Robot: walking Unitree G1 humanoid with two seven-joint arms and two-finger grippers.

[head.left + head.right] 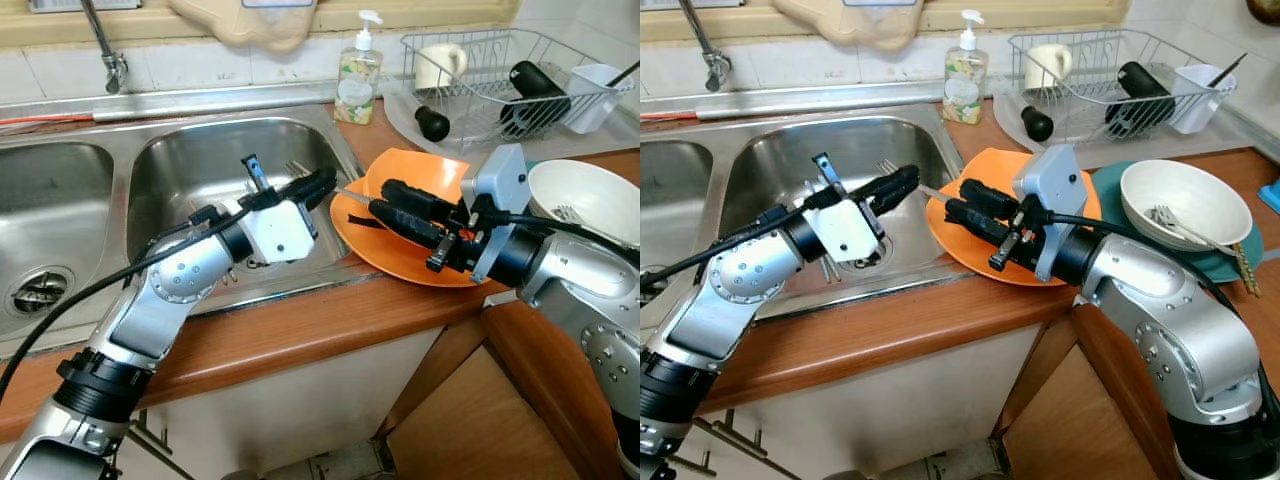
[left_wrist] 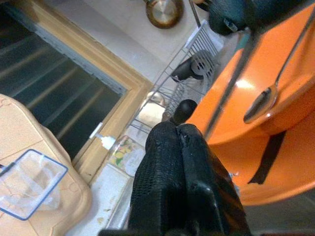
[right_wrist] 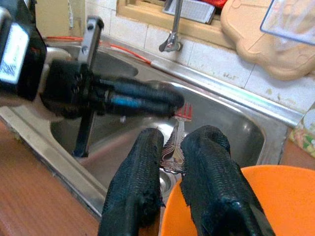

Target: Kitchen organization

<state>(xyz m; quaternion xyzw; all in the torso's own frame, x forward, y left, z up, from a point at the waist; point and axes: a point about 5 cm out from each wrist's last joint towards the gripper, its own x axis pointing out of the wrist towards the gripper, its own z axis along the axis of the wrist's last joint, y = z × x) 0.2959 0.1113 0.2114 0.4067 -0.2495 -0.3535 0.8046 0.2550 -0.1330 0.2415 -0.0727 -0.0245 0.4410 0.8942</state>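
Clearly the right gripper (image 1: pixel 965 200) pinches a fork (image 3: pixel 175 140) beside the left gripper (image 1: pixel 318 186), pressed together empty, so a careless handover could drop it into the sink (image 1: pixel 190 170).

Home kitchen: double steel sink (image 1: pixel 200 170) with tap (image 1: pixel 105 45), soap dispenser (image 1: pixel 358 75), dish rack (image 1: pixel 500 85), wooden table (image 1: pixel 330 325).

Wooden counter (image 1: pixel 300 330) (steel sink (image 1: pixel 190 180) inset), tiled wall (image 1: pixel 200 65).
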